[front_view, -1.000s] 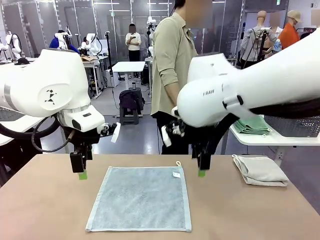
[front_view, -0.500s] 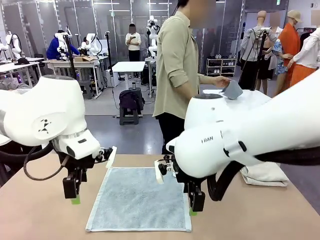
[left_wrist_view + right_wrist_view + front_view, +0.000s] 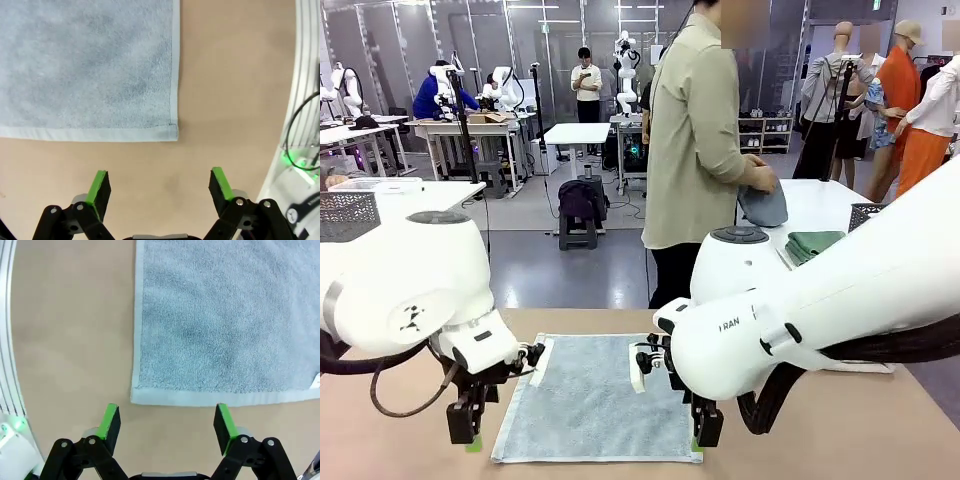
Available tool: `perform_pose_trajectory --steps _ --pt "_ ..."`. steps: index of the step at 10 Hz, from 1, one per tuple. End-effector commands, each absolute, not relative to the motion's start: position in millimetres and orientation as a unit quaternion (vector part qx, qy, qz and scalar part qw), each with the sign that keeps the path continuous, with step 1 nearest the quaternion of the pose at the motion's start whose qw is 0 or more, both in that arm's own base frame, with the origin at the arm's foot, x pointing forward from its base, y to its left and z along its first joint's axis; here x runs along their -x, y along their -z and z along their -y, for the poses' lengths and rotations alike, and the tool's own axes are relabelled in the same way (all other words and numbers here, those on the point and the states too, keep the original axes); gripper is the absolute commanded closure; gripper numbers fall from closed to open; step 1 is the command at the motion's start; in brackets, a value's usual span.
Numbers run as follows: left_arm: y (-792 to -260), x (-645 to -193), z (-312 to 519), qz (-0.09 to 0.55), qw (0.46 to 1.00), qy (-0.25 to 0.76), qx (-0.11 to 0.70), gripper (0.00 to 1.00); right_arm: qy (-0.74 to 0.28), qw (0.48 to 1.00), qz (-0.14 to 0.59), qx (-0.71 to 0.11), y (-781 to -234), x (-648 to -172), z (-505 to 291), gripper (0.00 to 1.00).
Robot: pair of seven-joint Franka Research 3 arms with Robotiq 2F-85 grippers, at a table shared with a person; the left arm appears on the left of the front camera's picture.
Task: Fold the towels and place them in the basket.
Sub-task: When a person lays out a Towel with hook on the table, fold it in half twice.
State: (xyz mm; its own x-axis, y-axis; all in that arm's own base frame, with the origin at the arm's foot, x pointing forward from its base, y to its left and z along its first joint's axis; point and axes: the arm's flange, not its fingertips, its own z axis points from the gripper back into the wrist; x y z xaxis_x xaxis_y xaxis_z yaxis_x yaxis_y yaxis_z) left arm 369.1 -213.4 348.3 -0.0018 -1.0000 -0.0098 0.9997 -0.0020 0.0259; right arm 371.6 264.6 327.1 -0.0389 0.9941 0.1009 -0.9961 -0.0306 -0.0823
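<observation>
The left gripper (image 3: 159, 176) and right gripper (image 3: 166, 412) stood wide open and empty, each just short of a near corner of the light blue rectangular terry towel (image 3: 225, 315), which lay flat on the tan table (image 3: 235, 75). The front view added a person (image 3: 695, 150) beyond, handling a grey-blue cloth (image 3: 765, 205) at a white table (image 3: 820, 200).

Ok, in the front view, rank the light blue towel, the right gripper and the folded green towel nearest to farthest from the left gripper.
1. Light blue towel, flat on the table, corner beside the left gripper.
2. Right gripper, at the towel's other near corner.
3. Folded green towel, on the white table behind, far right.
</observation>
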Motion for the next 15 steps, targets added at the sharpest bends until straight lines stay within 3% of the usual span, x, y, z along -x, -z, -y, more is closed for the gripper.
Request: perform_pose_trajectory --steps 1,8,15 --pt "-337 -370 212 0.024 0.691 0.722 0.006 0.00 -0.706 0.705 0.065 0.006 -320 -375 -273 0.06" --pt "-336 -370 212 0.007 0.697 0.717 -0.001 0.00 -0.711 0.702 0.043 -0.005 -317 -373 -271 0.06" --pt "-295 -375 228 0.030 0.677 0.736 0.001 0.00 -0.652 0.758 0.019 0.007 -303 -362 -288 0.06"
